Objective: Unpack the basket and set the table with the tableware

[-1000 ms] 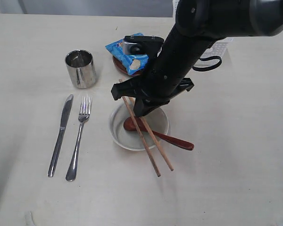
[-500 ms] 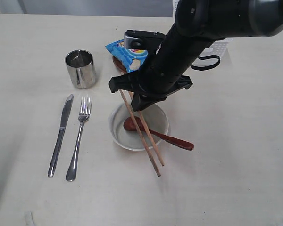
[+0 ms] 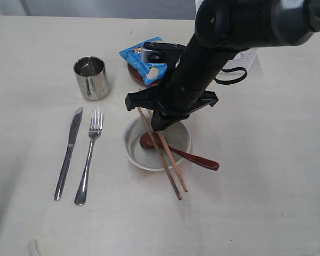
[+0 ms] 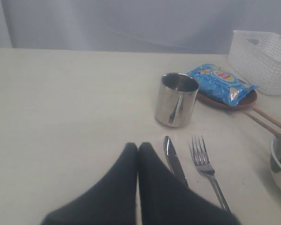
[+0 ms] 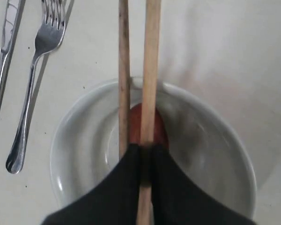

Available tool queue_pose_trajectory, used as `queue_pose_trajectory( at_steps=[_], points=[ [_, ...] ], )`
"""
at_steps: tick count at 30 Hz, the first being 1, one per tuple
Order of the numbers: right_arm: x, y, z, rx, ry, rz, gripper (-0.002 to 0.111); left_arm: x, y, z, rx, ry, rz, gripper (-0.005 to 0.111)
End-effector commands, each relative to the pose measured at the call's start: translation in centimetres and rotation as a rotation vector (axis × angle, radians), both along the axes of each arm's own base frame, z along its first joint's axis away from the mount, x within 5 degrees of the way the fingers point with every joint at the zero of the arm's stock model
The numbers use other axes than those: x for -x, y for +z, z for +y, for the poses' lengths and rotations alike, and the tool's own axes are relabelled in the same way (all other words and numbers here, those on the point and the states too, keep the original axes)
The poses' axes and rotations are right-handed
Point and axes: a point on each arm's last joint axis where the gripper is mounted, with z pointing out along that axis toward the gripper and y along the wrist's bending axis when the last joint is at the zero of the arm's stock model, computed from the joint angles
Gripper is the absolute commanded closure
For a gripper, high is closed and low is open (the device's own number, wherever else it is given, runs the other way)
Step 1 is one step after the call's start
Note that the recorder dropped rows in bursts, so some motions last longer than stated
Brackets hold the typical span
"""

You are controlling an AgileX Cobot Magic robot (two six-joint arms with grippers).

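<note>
My right gripper point(image 3: 161, 120) point(image 5: 146, 149) hangs over the white bowl point(image 3: 132, 154) point(image 5: 79, 145), shut on one of the wooden chopsticks point(image 3: 165, 160) point(image 5: 150, 70). The sticks slant down across the bowl, their far tips on the table point(image 3: 37, 48). In the bowl lies the reddish-brown spoon point(image 3: 194, 158) point(image 5: 136, 123). To the left lie the knife point(image 3: 68, 152) and fork point(image 3: 89, 154), with the steel cup point(image 3: 90, 78) behind them. My left gripper point(image 4: 138, 146) is shut and holds nothing, near the knife point(image 4: 174, 159). The white basket point(image 4: 262, 58) stands at the back right.
A blue chip bag point(image 3: 144, 61) point(image 4: 221, 83) lies on the brown plate point(image 3: 134, 74) point(image 4: 227, 102) behind the bowl. My right arm point(image 3: 224, 37) covers most of the basket in the exterior view. A black cable loop point(image 3: 232, 72) hangs beside the arm.
My right gripper rose slightly with one chopstick, then came back down over the bowl. The two sticks now lie closer together at their lower tips. Nothing else moved.
</note>
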Motion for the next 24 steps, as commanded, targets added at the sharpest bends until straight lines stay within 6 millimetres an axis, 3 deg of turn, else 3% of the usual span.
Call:
queue_pose_trajectory(
  at_steps=[1,24],
  points=[
    [0.12,0.09,-0.07,0.012,0.015,0.017,0.108,0.01,-0.09,-0.02,-0.003,-0.005,-0.003,0.107],
    [-0.03,0.13,0.08,0.001,0.024,-0.01,0.108,0.01,-0.09,-0.02,-0.003,-0.005,-0.003,0.107]
  ],
)
